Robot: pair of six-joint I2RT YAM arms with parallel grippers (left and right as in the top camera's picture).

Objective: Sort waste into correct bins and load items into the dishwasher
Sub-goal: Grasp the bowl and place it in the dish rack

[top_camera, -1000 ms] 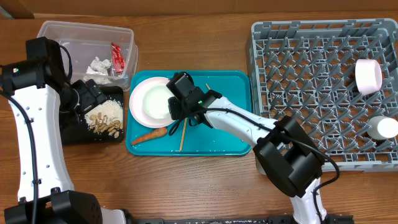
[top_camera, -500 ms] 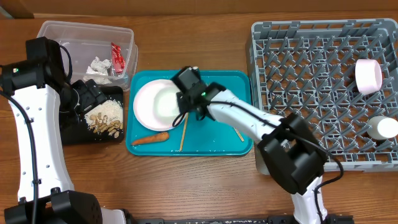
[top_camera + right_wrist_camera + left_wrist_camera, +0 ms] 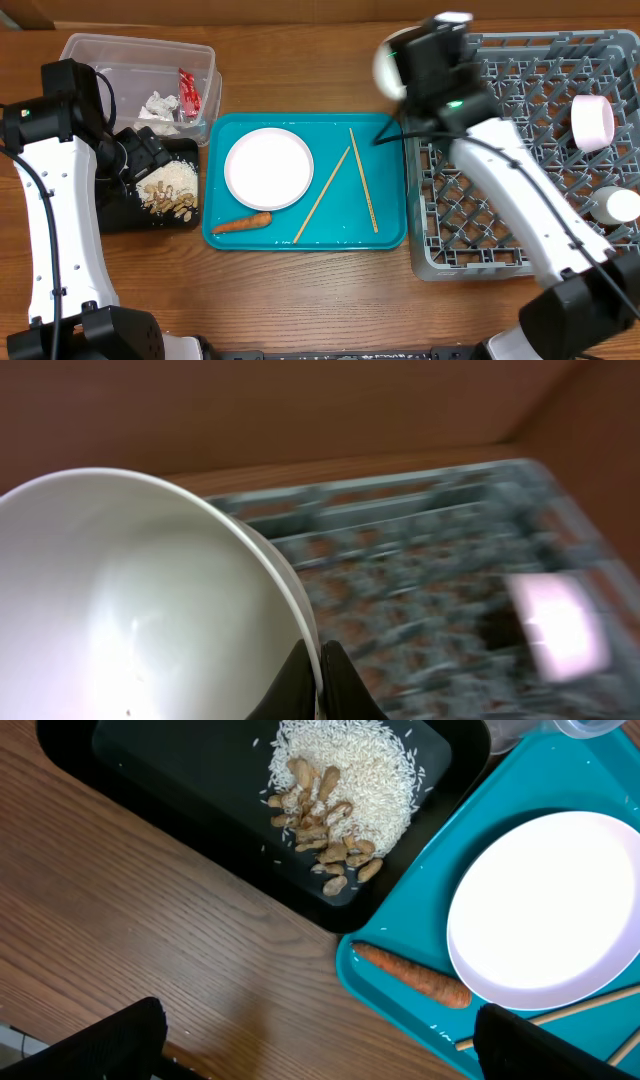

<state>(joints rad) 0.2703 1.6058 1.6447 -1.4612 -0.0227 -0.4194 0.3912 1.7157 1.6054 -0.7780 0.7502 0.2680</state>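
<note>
Right pincer [image 3: 318, 682] pinches shut on the white bowl [image 3: 130, 590] rim, holding it tilted at the dish rack [image 3: 520, 150] corner, likely for slotting between pegs. Opened wide and empty, left pincer [image 3: 148, 152] hovers over the black tray [image 3: 180, 830].

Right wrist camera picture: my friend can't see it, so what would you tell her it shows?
A white round bowl fills the left side of the picture, its rim pinched in the right gripper at the bottom edge. Behind it, a grey plastic dish rack looks blurry.
</note>
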